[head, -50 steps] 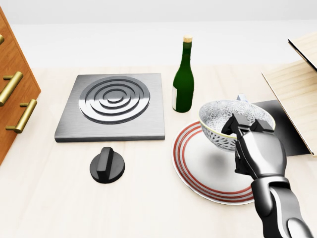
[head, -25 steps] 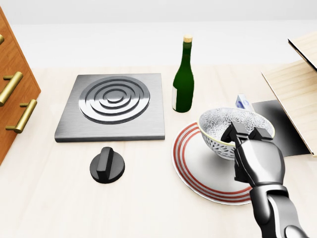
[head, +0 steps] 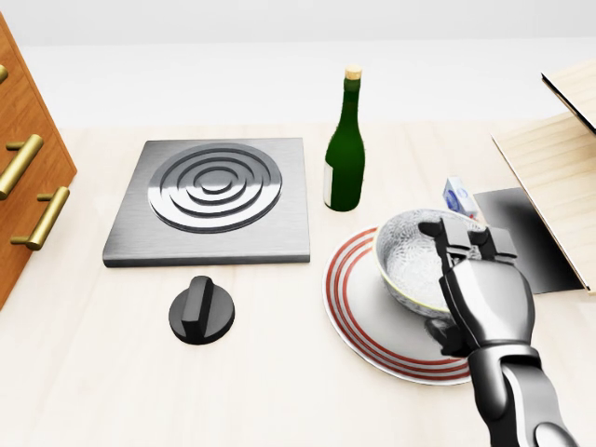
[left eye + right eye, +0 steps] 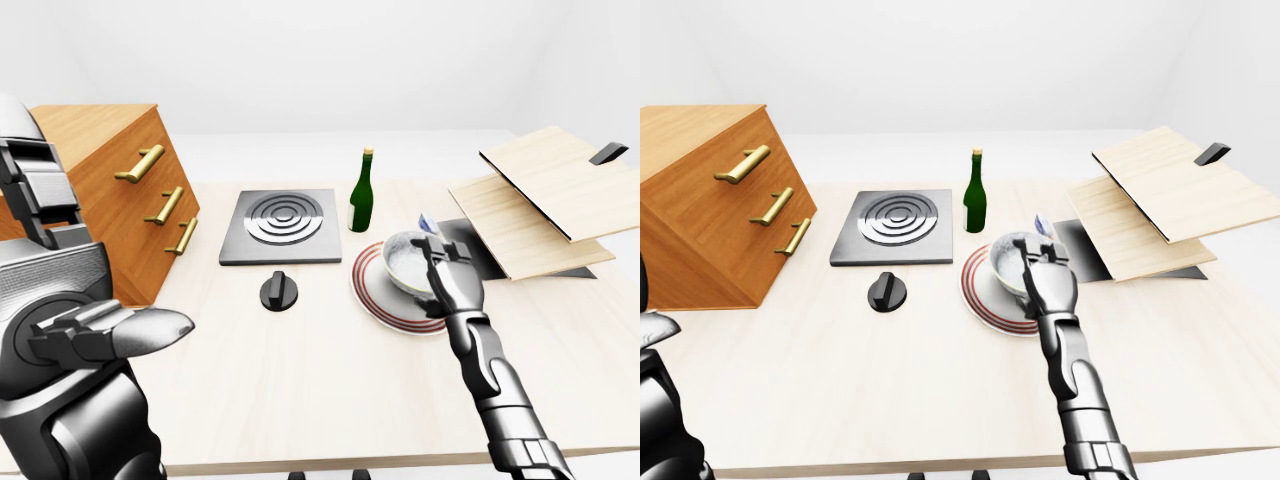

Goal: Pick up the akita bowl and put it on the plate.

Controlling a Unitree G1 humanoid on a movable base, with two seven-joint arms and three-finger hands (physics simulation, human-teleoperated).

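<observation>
The akita bowl (image 3: 410, 265) sits on the plate (image 3: 358, 321), toward the desk's right edge. The right hand (image 3: 486, 298) straddles its rim; whether it grips, I cannot tell.

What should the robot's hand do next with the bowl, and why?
Probably lift the right hand straight up and away. The akita bowl already seems to sit on the plate, and the fingers look open beside its rim, so backing off without bumping it seems all that's left.
</observation>
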